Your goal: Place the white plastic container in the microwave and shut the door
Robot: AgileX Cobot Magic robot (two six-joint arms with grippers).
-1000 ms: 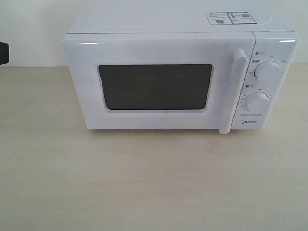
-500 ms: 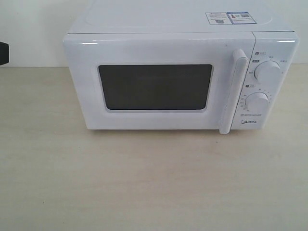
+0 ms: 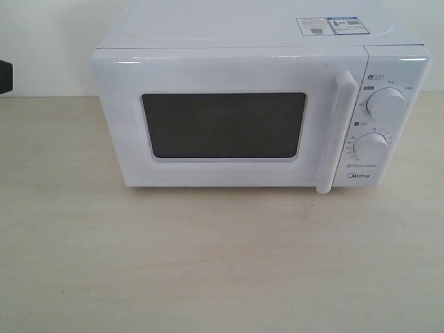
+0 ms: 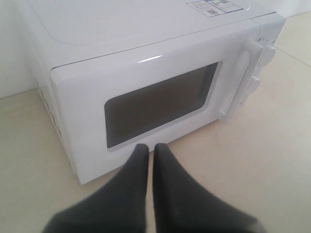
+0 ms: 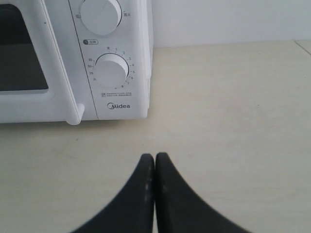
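While nothing is changing from the earlier frame, microwave is sitting on table, door shut; left gripper and right gripper are hovering before it, jaws pressed together, empty.

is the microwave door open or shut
Shut. The door lies flush with the microwave front, handle beside the dial panel, no gap visible.

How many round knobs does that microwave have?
2. Both sit on the right panel of the microwave, beside the door handle: the upper knob, and the lower knob straight below it. None looks hidden.
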